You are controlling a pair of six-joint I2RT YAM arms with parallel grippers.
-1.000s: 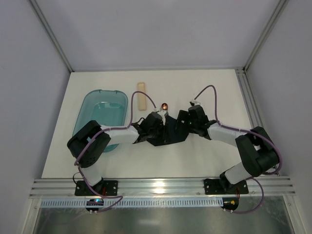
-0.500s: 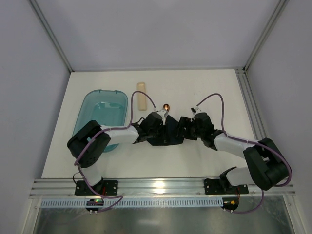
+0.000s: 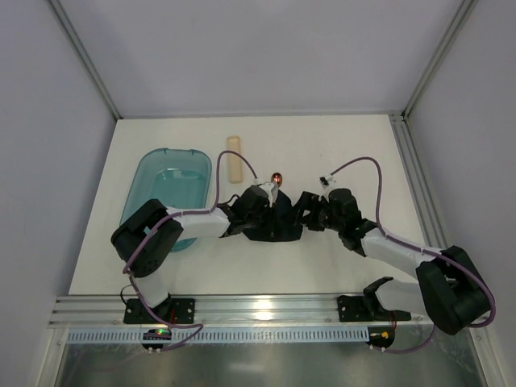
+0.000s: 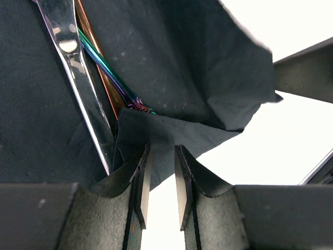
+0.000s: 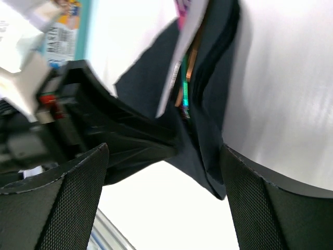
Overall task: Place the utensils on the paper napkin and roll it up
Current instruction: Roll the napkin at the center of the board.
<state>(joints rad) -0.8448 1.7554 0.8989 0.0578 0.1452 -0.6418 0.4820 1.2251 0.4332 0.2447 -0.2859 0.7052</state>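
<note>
Two arms reach in from the near edge of the white table [image 3: 355, 153] and meet at its middle, over the paper napkin [image 3: 278, 231]. The dark sheet lies crumpled and partly folded between them.

The left gripper [image 3: 260, 210] sits on the napkin's left side. In its wrist view, the left gripper [image 4: 159, 152] has its jaws drawn in to a narrow gap with white table showing through. A folded edge of the paper napkin [image 4: 171, 67] runs up to the fingertips. Whether they nip the paper cannot be told.

The right gripper [image 3: 306, 211] faces it from the right with its jaws spread wide and holding nothing. In its own view the right gripper [image 5: 164, 156] frames the folded paper napkin [image 5: 208, 114] between its two pads, its raised fold touching the right-hand one.

The utensils [image 4: 96, 73] lie inside the fold, their slim handles side by side on the dark paper: copper, mirror-bright and iridescent. From the right wrist the utensils [image 5: 183, 86] show as a thin bright strip in the crease. One spoon bowl [image 3: 277, 177] pokes out past the napkin's far edge.

Left of the napkin stands a translucent teal tub [image 3: 173, 151]. Farther back, beside the tub's far right corner, lies a pale beige stick [image 3: 234, 159].
</note>
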